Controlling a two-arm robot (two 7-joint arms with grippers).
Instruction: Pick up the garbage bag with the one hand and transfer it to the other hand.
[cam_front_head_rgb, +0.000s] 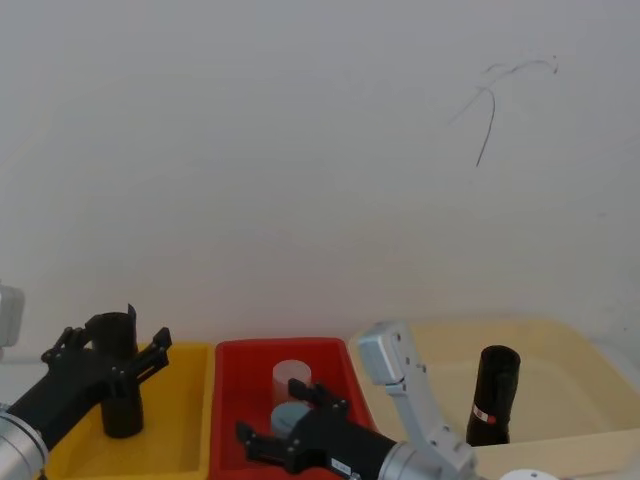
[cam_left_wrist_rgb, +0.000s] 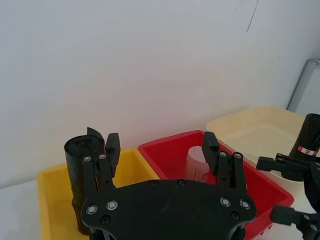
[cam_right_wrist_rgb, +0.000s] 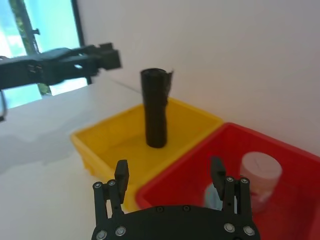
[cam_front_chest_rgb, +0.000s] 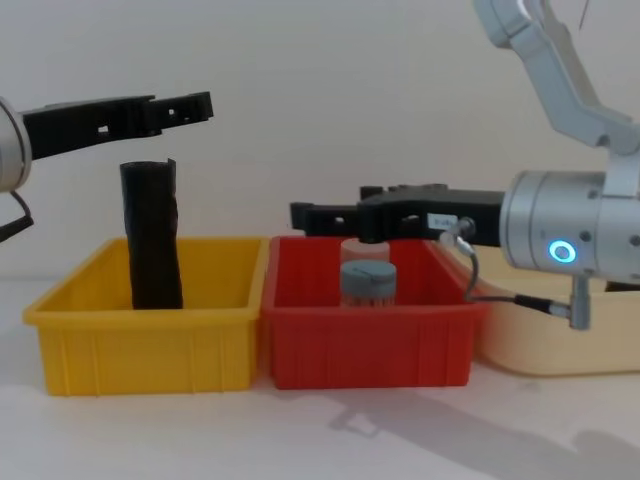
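Observation:
The garbage bag (cam_front_head_rgb: 497, 385), a black roll with a red-and-white label band, stands upright in the cream bin (cam_front_head_rgb: 575, 355) at the right; the left wrist view catches it too (cam_left_wrist_rgb: 311, 131). My left gripper (cam_front_head_rgb: 113, 347), without a sticker, hovers open over the yellow bin (cam_front_chest_rgb: 140, 340), its fingers both to one side of a plain black roll (cam_front_chest_rgb: 152, 240). My right gripper (cam_front_chest_rgb: 300, 213), with a white sticker and a blue ring light, reaches leftward open above the red bin (cam_front_chest_rgb: 365, 345). Neither gripper touches the garbage bag.
The three bins stand side by side against a white wall: yellow, red, cream. In the red bin stand a translucent white cup (cam_front_head_rgb: 291, 376) and a grey-lidded jar (cam_front_chest_rgb: 367, 283), just under my right gripper. White tabletop lies in front of the bins.

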